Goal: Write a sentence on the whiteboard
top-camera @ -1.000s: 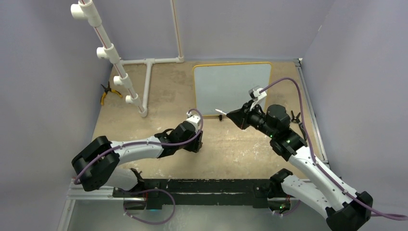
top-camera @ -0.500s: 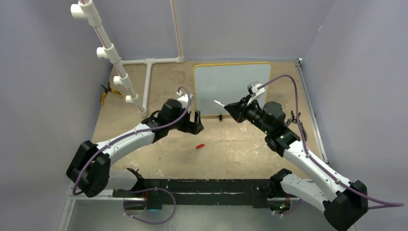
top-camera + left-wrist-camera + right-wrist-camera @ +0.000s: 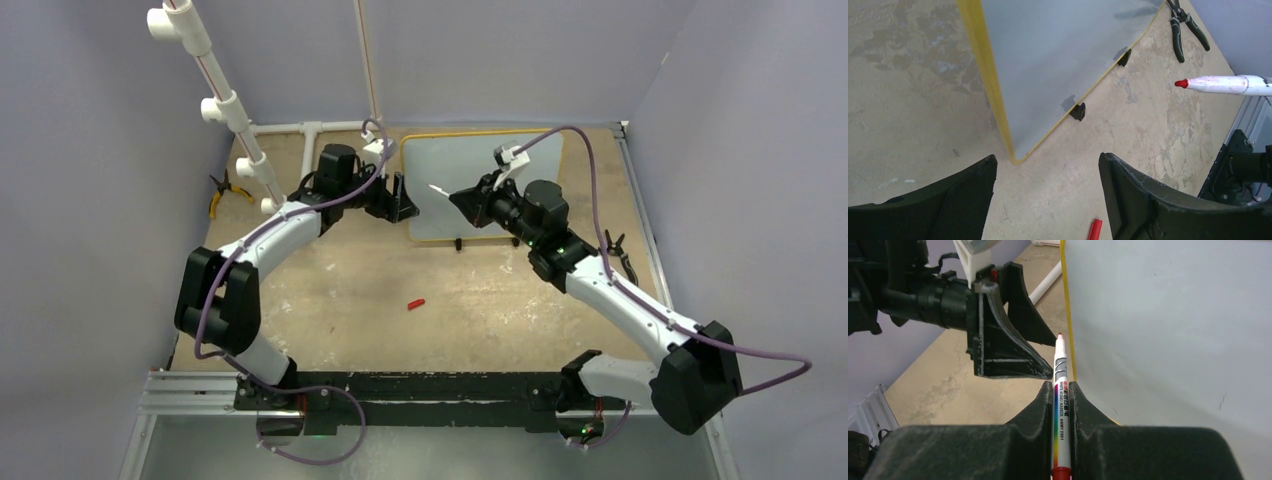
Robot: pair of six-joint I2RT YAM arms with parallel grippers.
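The whiteboard [image 3: 500, 170] has a thin yellow frame [image 3: 989, 90] and small black feet [image 3: 1078, 111]; its surface [image 3: 1173, 325] is blank, and no sentence shows on it. My right gripper [image 3: 464, 204] is shut on a white board marker [image 3: 1062, 390]. The marker's red tip [image 3: 1180, 83] hovers over the board's left part, close to the yellow edge. My left gripper [image 3: 402, 198] is open and empty beside the board's left edge, with the board's near left corner just ahead of its fingertips [image 3: 1048, 159]. A red marker cap [image 3: 415, 303] lies on the table.
A white PVC pipe rack [image 3: 245, 140] stands at the back left, with yellow-handled pliers [image 3: 222, 192] beside it. Black pliers [image 3: 615, 245] lie right of the board near the table's right edge. Grey walls close in on three sides.
My left arm swung from the middle of the table up to the board's left edge, opening and leaving the red cap on the table. My right gripper carried the marker left over the board.
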